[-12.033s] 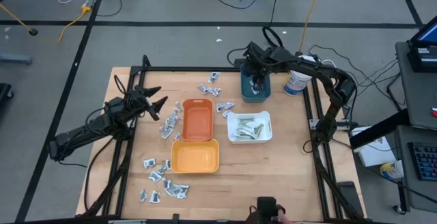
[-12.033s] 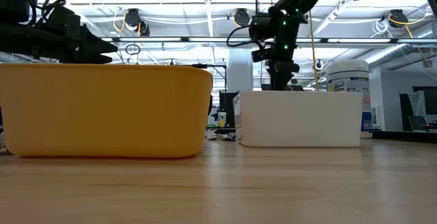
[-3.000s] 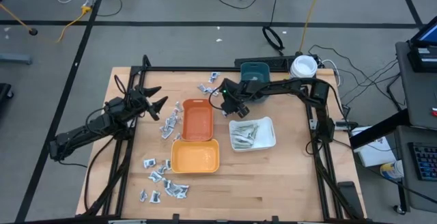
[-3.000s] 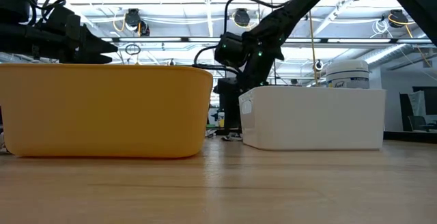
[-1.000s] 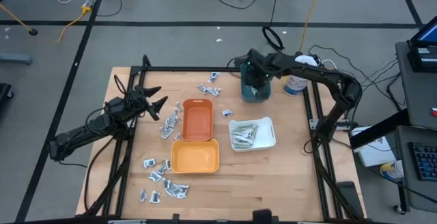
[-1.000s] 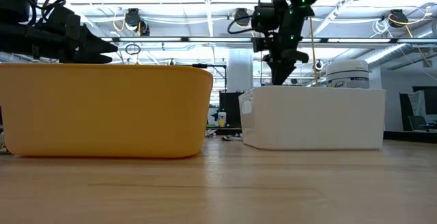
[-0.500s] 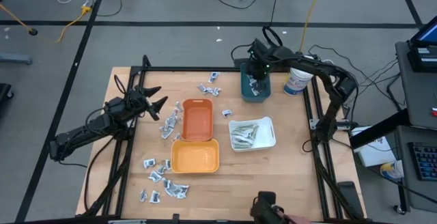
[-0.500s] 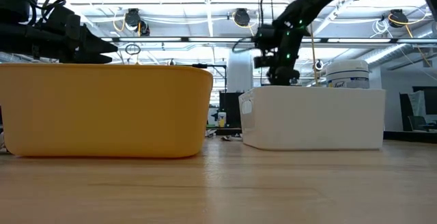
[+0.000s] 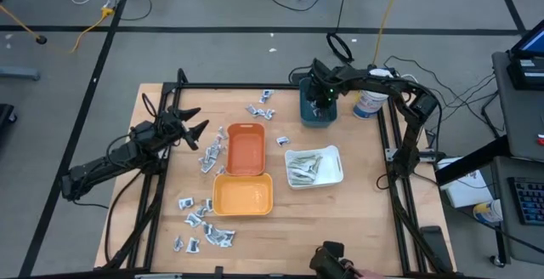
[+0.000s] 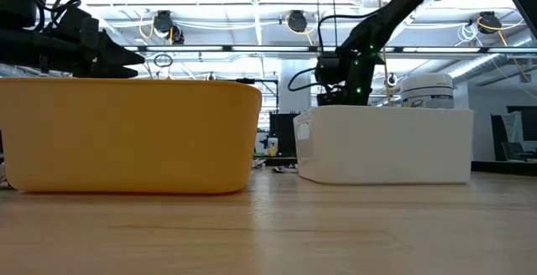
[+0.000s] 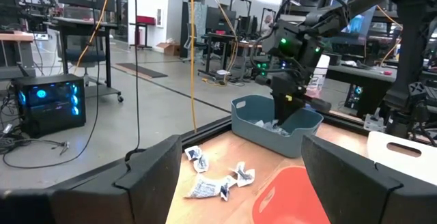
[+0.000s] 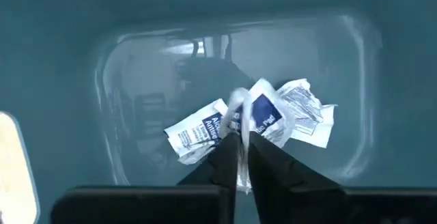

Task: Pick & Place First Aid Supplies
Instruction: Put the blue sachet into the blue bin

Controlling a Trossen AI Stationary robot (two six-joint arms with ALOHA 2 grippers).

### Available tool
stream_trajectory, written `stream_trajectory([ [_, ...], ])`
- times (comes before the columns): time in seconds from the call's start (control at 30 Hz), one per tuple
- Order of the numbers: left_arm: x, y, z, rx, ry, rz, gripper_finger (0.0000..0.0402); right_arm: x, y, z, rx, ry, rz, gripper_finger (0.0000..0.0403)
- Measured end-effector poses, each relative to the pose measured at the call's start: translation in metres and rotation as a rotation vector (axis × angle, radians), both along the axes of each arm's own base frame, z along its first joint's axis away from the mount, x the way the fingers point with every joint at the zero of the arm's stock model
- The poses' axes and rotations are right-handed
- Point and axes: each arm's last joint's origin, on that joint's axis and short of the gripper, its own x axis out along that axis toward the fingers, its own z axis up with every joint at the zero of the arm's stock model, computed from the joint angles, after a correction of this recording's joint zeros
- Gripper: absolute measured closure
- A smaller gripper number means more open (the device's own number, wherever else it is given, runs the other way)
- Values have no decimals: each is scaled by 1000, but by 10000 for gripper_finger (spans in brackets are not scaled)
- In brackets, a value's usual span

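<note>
**Right arm lowers a sachet into the teal tray**

A silvery sachet [image 12: 239,115] hangs pinched between the nearly closed fingers of the right gripper [image 12: 239,157], just above two other sachets [image 12: 259,118] lying on the floor of the teal tray [image 9: 319,113]. The gripper stands inside the tray's walls at the far right of the table.

The release looks like the risk: the thin foil could cling to a finger and ride back out of the tray, or the fingers could snag the sachets beneath on the way up.

More loose packets [image 9: 204,224] lie scattered near the front left of the table, with others [image 9: 210,153] beside the orange tray [image 9: 245,134] and a small group [image 9: 262,109] towards the far edge. Pale strips [image 9: 306,168] fill the white tray [image 9: 337,173]; the yellow tray [image 9: 242,196] holds nothing visible. A white tub [image 9: 369,103] stands just beside the teal tray, close to the arm's path. The left gripper [image 9: 194,129] waits at the left, jaws spread wide, holding nothing, near the packets by the orange tray.
</note>
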Motion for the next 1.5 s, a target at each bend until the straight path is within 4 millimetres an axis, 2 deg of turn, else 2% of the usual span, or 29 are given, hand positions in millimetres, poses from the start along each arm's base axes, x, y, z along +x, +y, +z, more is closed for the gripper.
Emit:
stream_trajectory([
  [0.3,0,0,0,0,0,0,94,-3,2,-1,21,31,13,223],
  [0.43,0,0,0,0,0,0,94,-4,4,4,27,56,49,188],
  [0.77,0,0,0,0,0,0,94,-1,3,42,90,87,-59,191],
  [1.07,0,0,0,-1,-1,0,93,11,22,64,110,150,-172,192],
  [1.33,0,0,0,-1,-1,0,94,42,58,81,86,97,-3,192],
  [1.5,0,0,0,-1,0,0,94,60,86,84,84,67,150,192],
])
